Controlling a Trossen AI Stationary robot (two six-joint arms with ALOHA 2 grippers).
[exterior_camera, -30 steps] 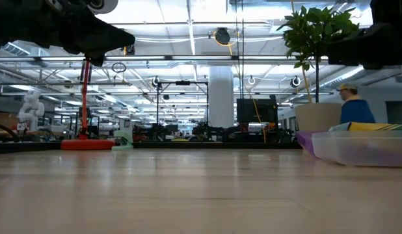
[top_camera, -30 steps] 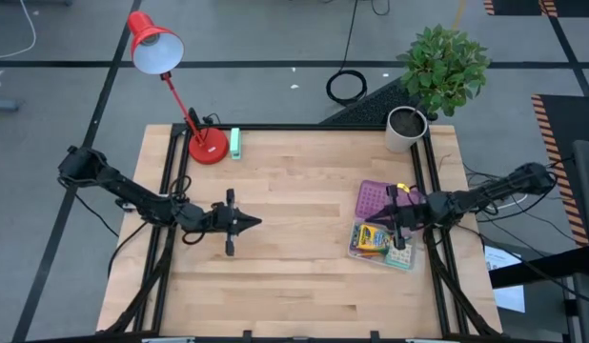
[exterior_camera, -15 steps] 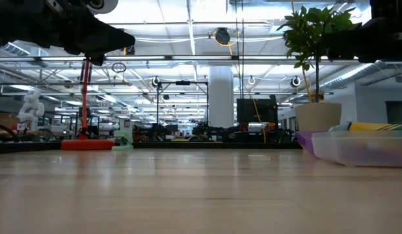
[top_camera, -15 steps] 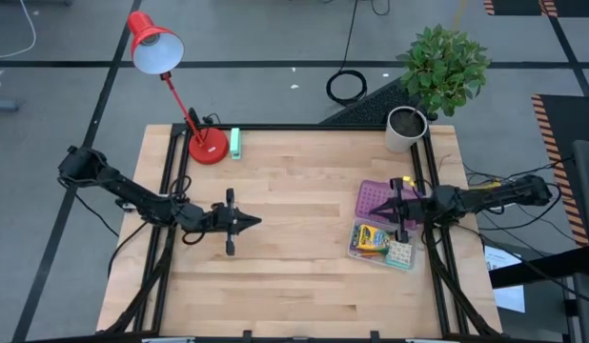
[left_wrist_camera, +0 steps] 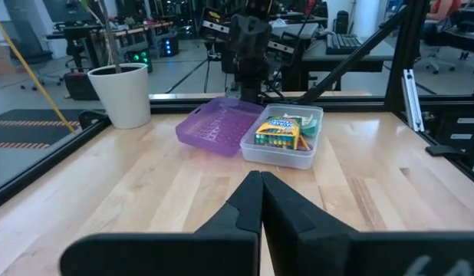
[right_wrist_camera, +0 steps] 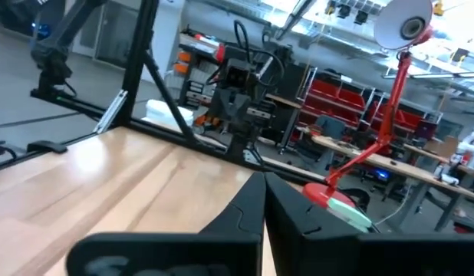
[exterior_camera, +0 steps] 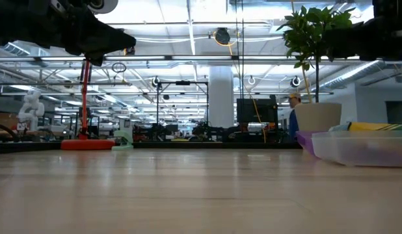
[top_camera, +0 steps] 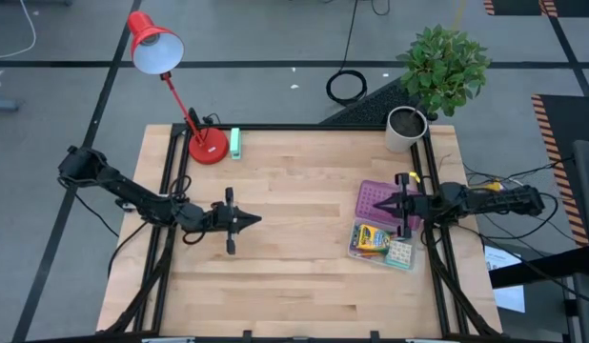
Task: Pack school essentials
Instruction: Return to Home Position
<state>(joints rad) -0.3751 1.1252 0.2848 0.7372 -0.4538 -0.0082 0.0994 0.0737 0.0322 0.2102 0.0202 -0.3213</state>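
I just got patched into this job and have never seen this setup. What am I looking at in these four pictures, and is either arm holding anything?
These are two dark robot arms at a wooden table. One picture looks straight down, one looks level across the tabletop, and two come from cameras on the arms' wrists.

From above, the left gripper hovers over bare wood at the table's left middle, shut and empty. The right gripper is over the purple lid at the right edge, also shut and empty.

Beside that lid sits a clear box holding a crayon box and a pale patterned pack.

At the far edge stand a red desk lamp, a mint-green block and a potted plant.
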